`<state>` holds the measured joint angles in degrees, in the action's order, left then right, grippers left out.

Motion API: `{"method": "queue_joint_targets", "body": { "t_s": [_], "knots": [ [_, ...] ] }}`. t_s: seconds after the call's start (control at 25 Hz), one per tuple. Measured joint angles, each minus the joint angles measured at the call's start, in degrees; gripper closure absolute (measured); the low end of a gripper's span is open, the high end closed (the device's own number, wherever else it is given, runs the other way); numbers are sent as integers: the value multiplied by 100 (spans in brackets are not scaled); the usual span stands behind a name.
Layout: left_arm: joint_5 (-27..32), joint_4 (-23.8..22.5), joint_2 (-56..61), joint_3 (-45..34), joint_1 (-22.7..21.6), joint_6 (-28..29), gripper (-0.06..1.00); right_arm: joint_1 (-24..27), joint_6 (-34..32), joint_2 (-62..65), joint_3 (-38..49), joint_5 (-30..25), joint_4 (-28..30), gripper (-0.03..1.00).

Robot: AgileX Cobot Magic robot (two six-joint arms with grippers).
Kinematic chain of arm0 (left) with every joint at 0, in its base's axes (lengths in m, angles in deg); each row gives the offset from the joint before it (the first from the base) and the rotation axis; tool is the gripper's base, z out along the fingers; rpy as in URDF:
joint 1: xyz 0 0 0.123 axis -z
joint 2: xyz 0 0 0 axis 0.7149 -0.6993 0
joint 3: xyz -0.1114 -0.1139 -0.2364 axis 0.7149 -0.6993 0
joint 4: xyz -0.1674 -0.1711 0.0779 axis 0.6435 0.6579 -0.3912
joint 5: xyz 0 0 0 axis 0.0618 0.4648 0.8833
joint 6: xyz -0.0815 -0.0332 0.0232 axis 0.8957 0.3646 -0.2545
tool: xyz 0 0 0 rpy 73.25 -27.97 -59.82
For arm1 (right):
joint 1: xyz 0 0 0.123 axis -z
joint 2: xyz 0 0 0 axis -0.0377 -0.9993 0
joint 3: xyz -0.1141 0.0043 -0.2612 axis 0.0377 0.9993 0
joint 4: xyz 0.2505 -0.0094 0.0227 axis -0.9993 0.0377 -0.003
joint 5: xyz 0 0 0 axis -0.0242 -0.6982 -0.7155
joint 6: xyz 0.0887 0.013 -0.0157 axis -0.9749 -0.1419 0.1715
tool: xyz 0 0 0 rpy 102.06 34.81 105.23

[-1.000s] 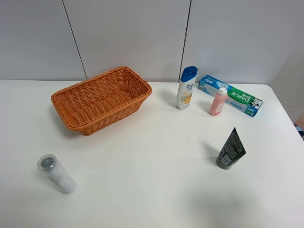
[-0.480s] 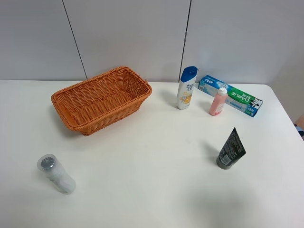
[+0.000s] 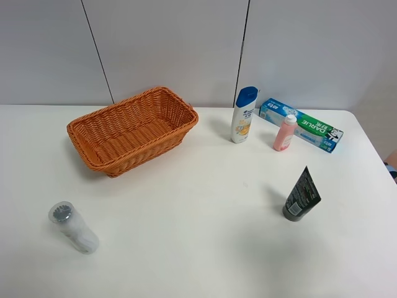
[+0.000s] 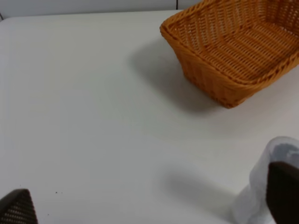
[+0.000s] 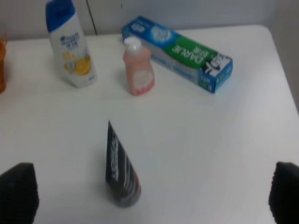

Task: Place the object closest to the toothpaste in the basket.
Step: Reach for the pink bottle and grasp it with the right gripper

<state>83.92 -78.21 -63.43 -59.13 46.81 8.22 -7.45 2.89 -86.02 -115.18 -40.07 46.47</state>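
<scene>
Pink bottle (image 5: 138,70) by toothpaste box (image 5: 180,53) — well beyond R gripper (image 5: 152,193), fingertips spread wide

The left pincer (image 4: 149,205) and right pincer (image 5: 152,193) show only black, rounded, matte fingertips (image 5: 18,186).

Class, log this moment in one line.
stage: no grasp yet | left gripper: open, empty | right gripper: open, empty | target: pink bottle beside toothpaste box | basket: empty
</scene>
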Motion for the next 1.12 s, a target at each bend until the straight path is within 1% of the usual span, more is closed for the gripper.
{"method": "queue_joint_targets", "body": {
  "t_s": [0.12,0.28,0.56,0.84,0.96,1.12],
  "knots": [
    [0,0,0,0,0,0,-5,0,-5,-1307,-558,427,99,-3],
    [0,0,0,0,0,0,-5,0,-45,-3174,-1375,713,156,-3],
    [0,0,0,0,0,0,-5,0,-447,-6242,-2776,893,163,-3],
    [0,0,0,0,0,0,-5,0,-876,-8205,-3834,1173,-120,-3],
    [0,0,0,0,0,0,-5,0,-1223,-8742,-4068,1207,-189,-3],
    [0,0,0,0,0,0,-5,0,-1640,-9282,-4188,1314,-422,-3]
  ]
}}
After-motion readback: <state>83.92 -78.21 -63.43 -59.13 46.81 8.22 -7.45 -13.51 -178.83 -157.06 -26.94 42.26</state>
